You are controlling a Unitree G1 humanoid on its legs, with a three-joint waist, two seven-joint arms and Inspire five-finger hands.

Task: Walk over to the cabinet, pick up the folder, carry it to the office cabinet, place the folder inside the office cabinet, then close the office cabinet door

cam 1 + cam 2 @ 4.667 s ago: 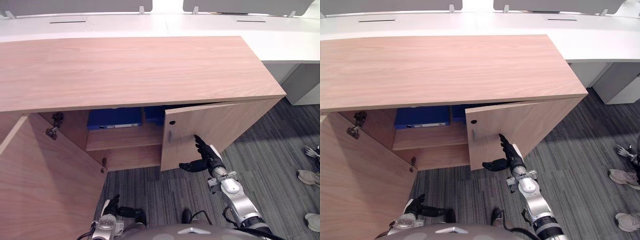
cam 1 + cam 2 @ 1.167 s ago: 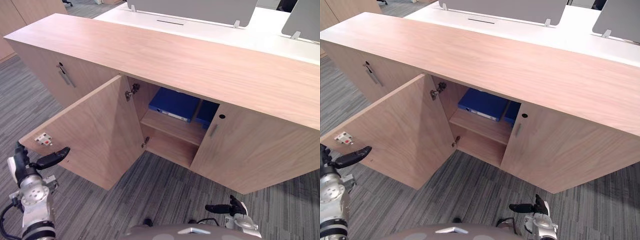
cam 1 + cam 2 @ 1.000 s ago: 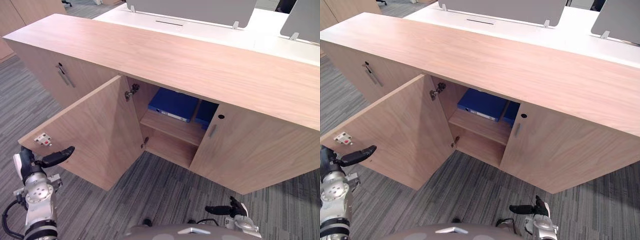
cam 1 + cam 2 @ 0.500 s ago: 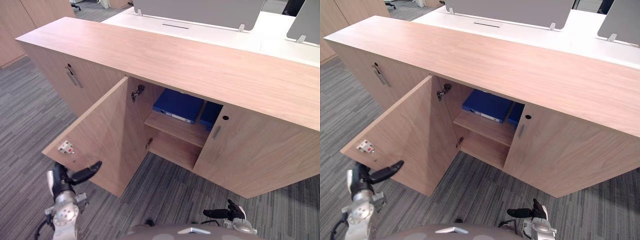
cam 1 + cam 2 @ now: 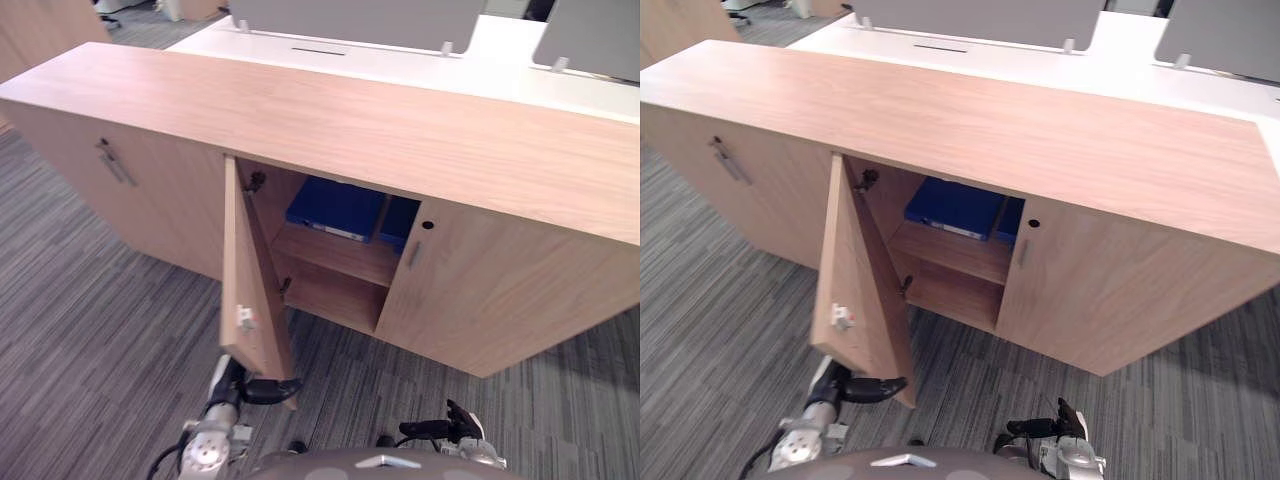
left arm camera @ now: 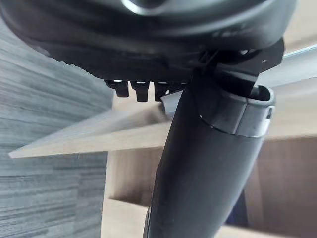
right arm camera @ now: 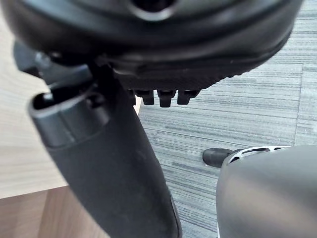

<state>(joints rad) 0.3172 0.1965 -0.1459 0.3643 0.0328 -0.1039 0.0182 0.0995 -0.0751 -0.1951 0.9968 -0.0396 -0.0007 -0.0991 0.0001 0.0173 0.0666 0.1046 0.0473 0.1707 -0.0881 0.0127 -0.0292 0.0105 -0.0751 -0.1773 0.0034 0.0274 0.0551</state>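
The left hand (image 5: 240,384) sits low at the bottom outer corner of the left door (image 5: 248,285). A moment ago that door stood wide open. It has now swung about halfway shut and stands nearly edge-on to the head cameras. The view has also shifted, so the robot has moved along with the door. This looks like the closing step under way, with the last part of the swing still to push.

In its wrist view the left hand's fingers (image 6: 140,89) are straight and loose against the door's lower edge, and the thumb (image 5: 884,382) sticks out under the corner. It holds nothing. The right hand (image 5: 441,428) hangs idle and relaxed above the carpet (image 5: 90,330), also holding nothing.

The right door (image 5: 490,290) is closed. Through the remaining gap, the blue folder (image 5: 335,208) lies flat on the upper shelf (image 5: 335,255) inside the cabinet (image 5: 350,120).
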